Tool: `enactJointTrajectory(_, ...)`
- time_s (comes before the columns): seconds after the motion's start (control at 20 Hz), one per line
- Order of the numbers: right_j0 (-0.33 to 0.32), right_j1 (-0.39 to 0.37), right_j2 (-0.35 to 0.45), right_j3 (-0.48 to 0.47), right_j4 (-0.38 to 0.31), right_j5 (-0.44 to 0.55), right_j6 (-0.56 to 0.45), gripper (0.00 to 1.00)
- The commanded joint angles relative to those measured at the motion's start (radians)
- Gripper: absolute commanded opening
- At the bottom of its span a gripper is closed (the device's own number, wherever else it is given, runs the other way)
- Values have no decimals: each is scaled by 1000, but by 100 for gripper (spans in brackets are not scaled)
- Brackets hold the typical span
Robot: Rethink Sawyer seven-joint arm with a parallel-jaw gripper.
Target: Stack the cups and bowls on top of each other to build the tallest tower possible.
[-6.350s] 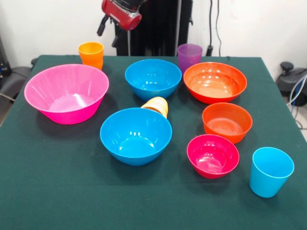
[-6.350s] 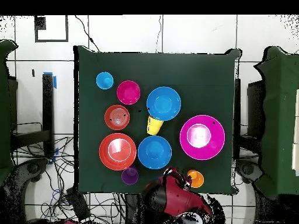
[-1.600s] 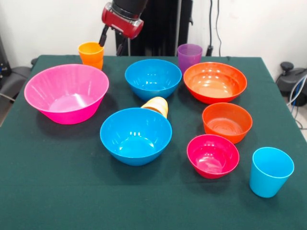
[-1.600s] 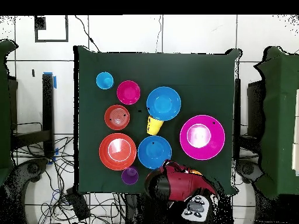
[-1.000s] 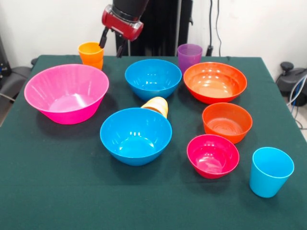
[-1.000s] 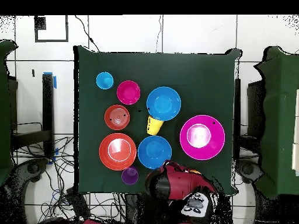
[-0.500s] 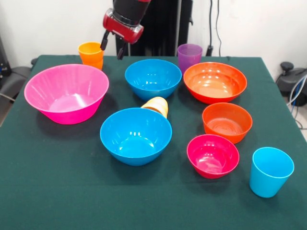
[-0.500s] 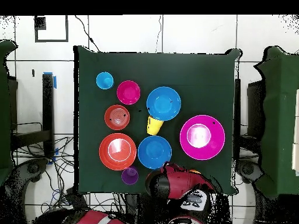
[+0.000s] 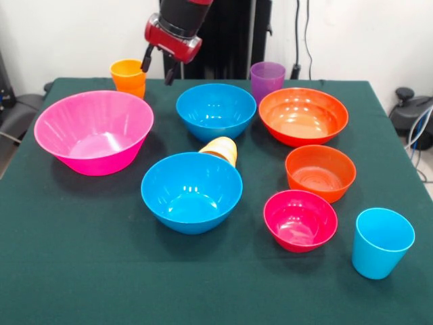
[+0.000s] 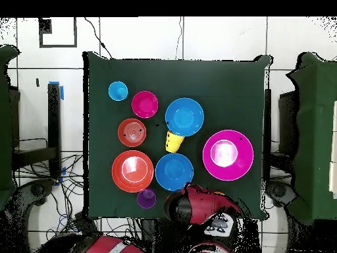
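Front view: the gripper (image 9: 156, 73) has moved down, fingers apart and empty, hanging beside the orange cup (image 9: 128, 77) at upper left. Overhead view: the arm (image 10: 197, 207) now hides that cup at the bottom; no tower yet.

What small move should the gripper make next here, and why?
Probably shift slightly toward the orange cup and descend over its rim. The gripper hangs open just beside that cup, holding nothing, and nothing on the table is stacked yet.
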Motion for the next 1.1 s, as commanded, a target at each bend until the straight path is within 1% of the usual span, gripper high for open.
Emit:
enactJointTrajectory(0.05, -11, 40, 85, -91, -58, 26, 2, 100)
enactJointTrajectory(0.35, -4, -17, 80, -89, -71, 96, -24, 100)
enactJointTrajectory(0.55, -17, -40, 83, -81, -85, 112, -34, 100)
enactJointTrajectory(1.1, -159, -69, 133, -58, -175, 99, -84, 100)
